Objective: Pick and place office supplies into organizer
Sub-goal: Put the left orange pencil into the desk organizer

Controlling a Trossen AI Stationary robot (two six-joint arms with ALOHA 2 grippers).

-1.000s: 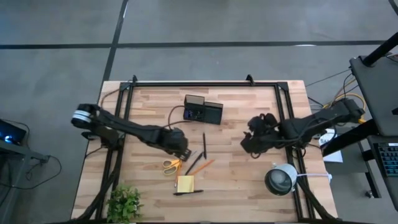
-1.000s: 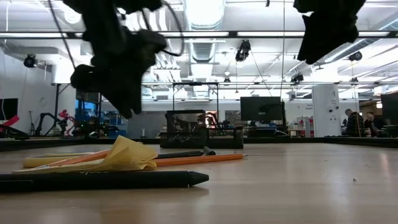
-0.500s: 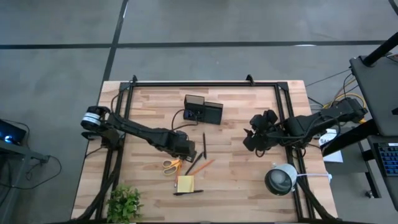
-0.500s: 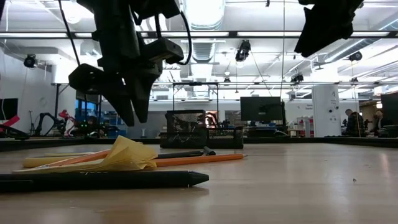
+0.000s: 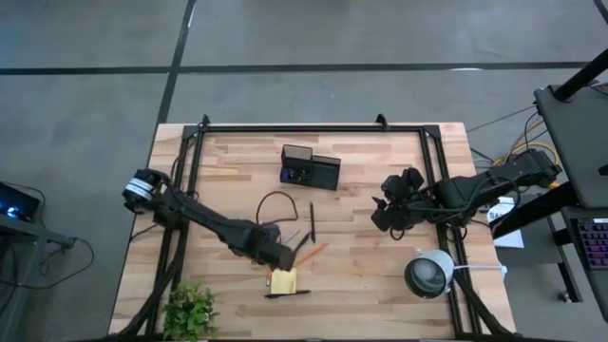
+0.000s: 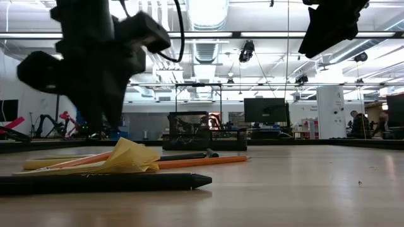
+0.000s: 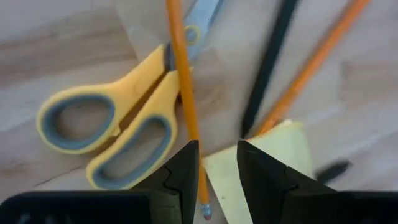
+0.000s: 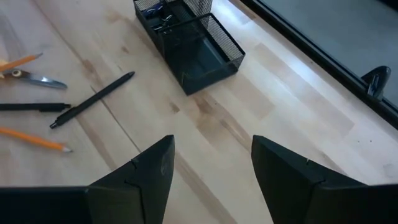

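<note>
Above yellow-handled scissors (image 7: pixel 118 124) and orange pencil (image 7: pixel 183 93): left gripper (image 7: pixel 217 177), jaws slightly parted, empty. Right gripper (image 8: pixel 211 171) aloft, jaws open.

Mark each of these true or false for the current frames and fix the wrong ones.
1. The left tool is over the yellow-handled scissors and the sticky-note pad. True.
2. The left tool grips the scissors. False: its fingers are slightly apart with nothing between them.
3. The right tool is open and empty, hanging above bare table, apart from the supplies. True.
4. The organizer is tipped on its side. False: it stands upright on the table.
5. The lamp stands in the table's left near corner. False: it is on the right; the plant is at the left.
</note>
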